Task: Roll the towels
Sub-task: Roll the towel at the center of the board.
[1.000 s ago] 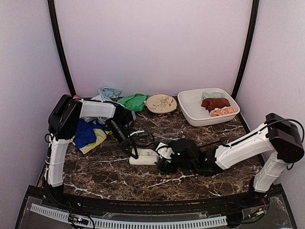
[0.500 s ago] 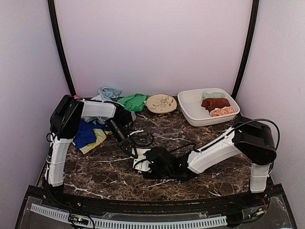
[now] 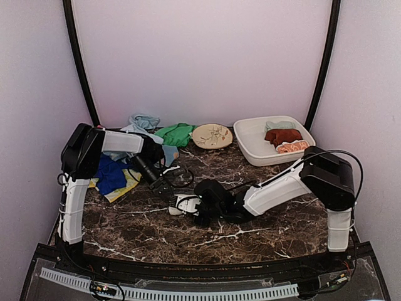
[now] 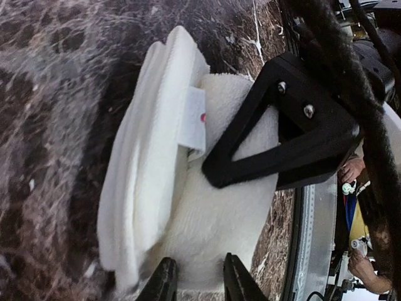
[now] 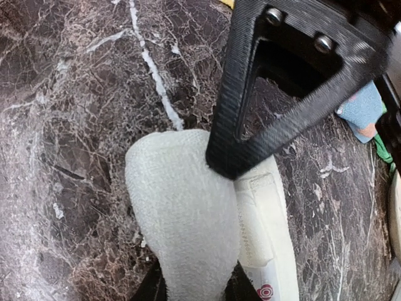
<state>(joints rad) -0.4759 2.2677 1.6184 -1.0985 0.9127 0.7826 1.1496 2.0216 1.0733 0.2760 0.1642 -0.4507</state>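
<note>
Showing, left to right, the left pincer (image 4: 197,285), its fingers newly parted astride one end of the white towel (image 4: 156,157), a nubby terry cloth half rolled into a plump cylinder on the dark, veined marble worktop (image 5: 56,94), and the right pincer (image 5: 197,285), swung in leftward and now clamped on the roll.

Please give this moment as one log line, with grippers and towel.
step: rolling white towel | right gripper: closed on rolled part | left gripper: at towel edge, grip unclear | towel: partly rolled, on table
</note>
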